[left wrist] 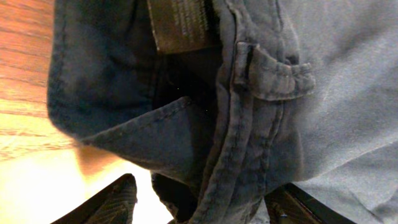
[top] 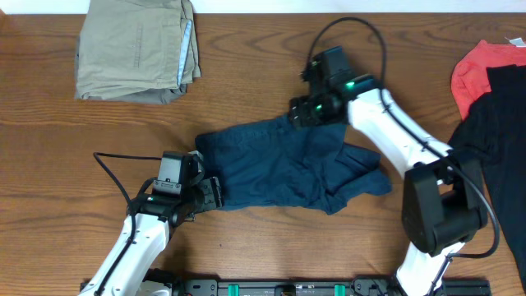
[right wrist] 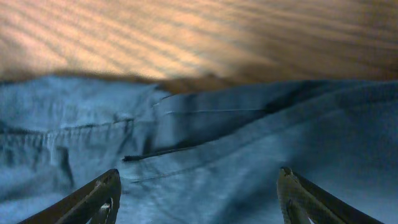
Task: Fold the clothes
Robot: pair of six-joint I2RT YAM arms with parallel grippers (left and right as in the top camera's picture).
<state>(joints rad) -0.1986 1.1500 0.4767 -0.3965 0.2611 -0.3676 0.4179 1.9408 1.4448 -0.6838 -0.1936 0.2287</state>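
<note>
While looking down from overhead, finds the dark navy shorts (top: 279, 164) lying rumpled mid-table on the brown wood-grain table (top: 66, 140). Shows a matte, denim-like cloth with raised double-stitched seams, a belt loop and a dark label near the waistband. Finds the left gripper (top: 212, 194) at the garment's left end, jaws part open, with cloth sagging between the ribbed black fingers (left wrist: 118, 202) but clamped by neither. Finds the right gripper (top: 293, 114) at the upper edge, spread wide, its fingers (right wrist: 99, 199) poised over flat fabric and gripping nothing. Notes both legs bunched and twisted toward the right, uneven in outline. Shows bare wood above and below the shorts. Places a folded light-grey garment (top: 136, 49) at the far left corner, well apart, and a red garment (top: 481, 70) and a black garment (top: 501, 140) along the right edge.
</note>
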